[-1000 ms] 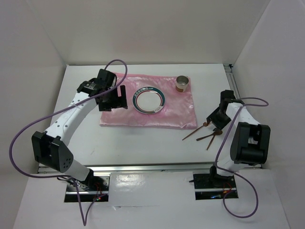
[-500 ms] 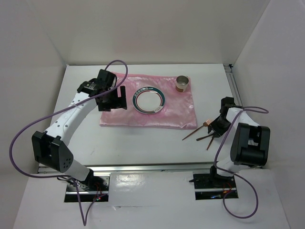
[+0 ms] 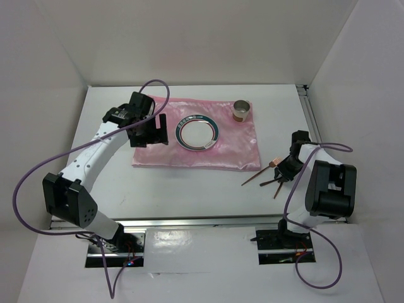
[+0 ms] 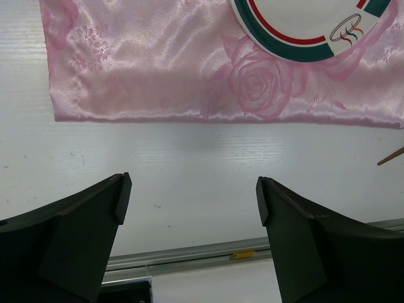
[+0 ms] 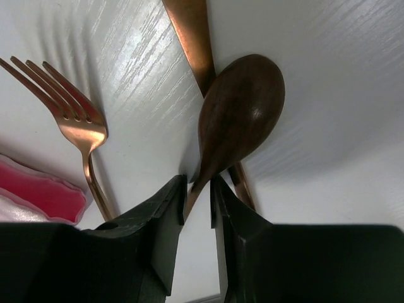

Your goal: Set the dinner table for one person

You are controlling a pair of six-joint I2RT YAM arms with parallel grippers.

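The right pincer (image 5: 197, 189) is closing on the thin neck of a dark brown spoon (image 5: 243, 113), at the right of the overhead view. The spoon crosses over a copper utensil (image 5: 189, 31), and a copper fork (image 5: 79, 120) lies just beside it. The left pincer (image 4: 189, 196) hangs with its fingers apart above the left end of a pink cloth (image 3: 227, 148). A green-rimmed plate (image 3: 197, 132) and a small cup (image 3: 241, 112) sit on the cloth. The white surface (image 3: 189, 189) fills the middle of the overhead view, under everything.
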